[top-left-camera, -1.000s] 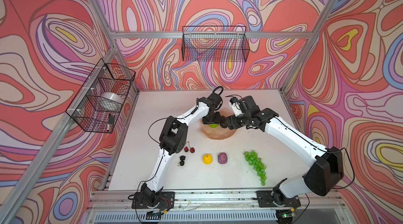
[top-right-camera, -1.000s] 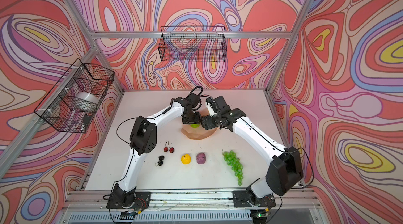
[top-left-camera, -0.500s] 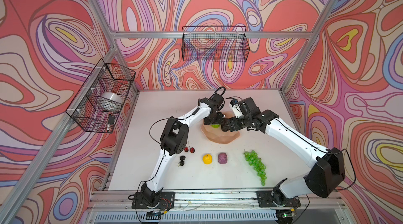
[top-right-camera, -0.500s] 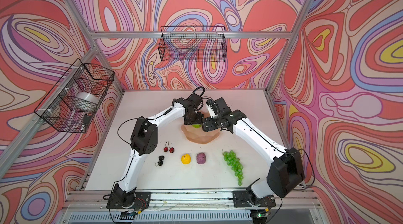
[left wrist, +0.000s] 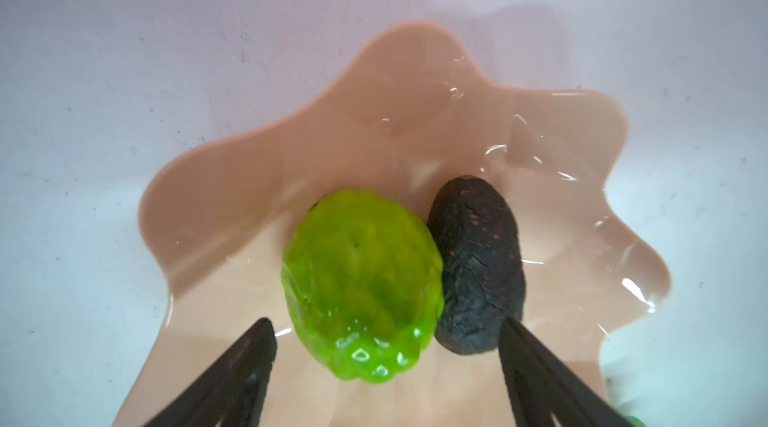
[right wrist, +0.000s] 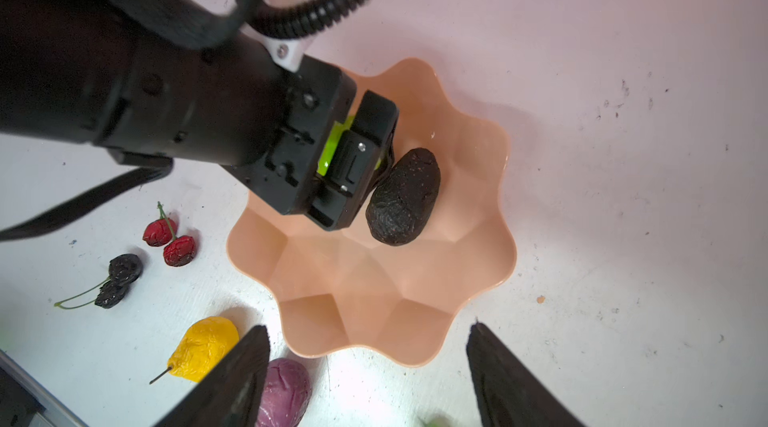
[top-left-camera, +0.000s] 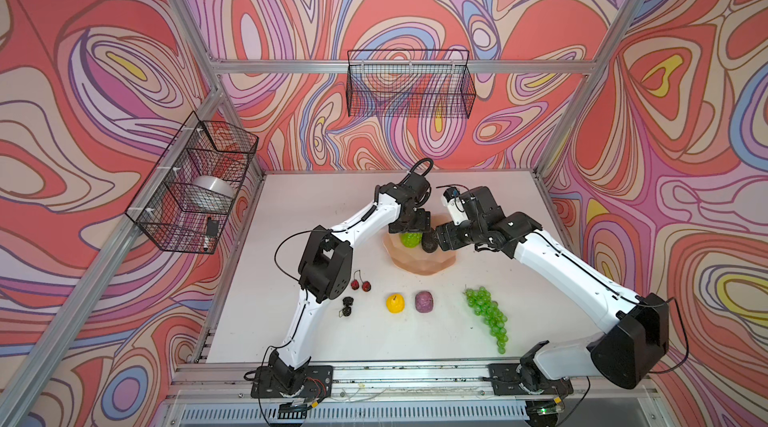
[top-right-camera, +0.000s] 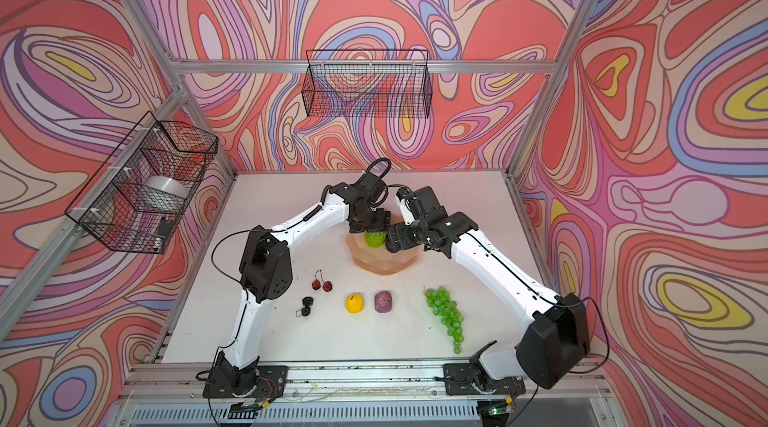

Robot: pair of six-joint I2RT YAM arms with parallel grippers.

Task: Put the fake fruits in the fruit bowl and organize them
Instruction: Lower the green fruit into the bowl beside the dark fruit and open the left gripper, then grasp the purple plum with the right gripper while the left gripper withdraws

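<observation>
Fruit bowl (top-left-camera: 419, 265) sits mid-bench (top-left-camera: 316, 204), a bit toward the back and well off every edge. Inside it the bumpy lime-green ball (left wrist: 361, 283) and dark avocado (left wrist: 478, 262) lie touching side by side in the far part; the near half of the bowl floor is bare. Left jaws are wide, tips either side of the lime ball and gripping nothing, the ball resting on the bowl. Right jaws are wide too, nothing between them, hanging over the bowl's near rim in the right wrist view. Both wrists crowd over the bowl close together, and the left wrist body hides most of the lime ball from the right wrist view. On the bench nearer than the bowl, a loose row from left to right: black berries, red cherry pair (top-left-camera: 360, 284), yellow fruit (top-left-camera: 395, 303), purple bumpy ball (top-left-camera: 424, 302), green grape bunch (top-left-camera: 488, 317). The left arm's elbow is just beside the cherries in both top views. Open bench lies behind the bowl and along the left side. One wire basket (top-left-camera: 191, 188) on the left wall holds a silver bowl (top-left-camera: 212, 192), another wire basket (top-left-camera: 409, 90) is on the back wall, both well above the bench.
</observation>
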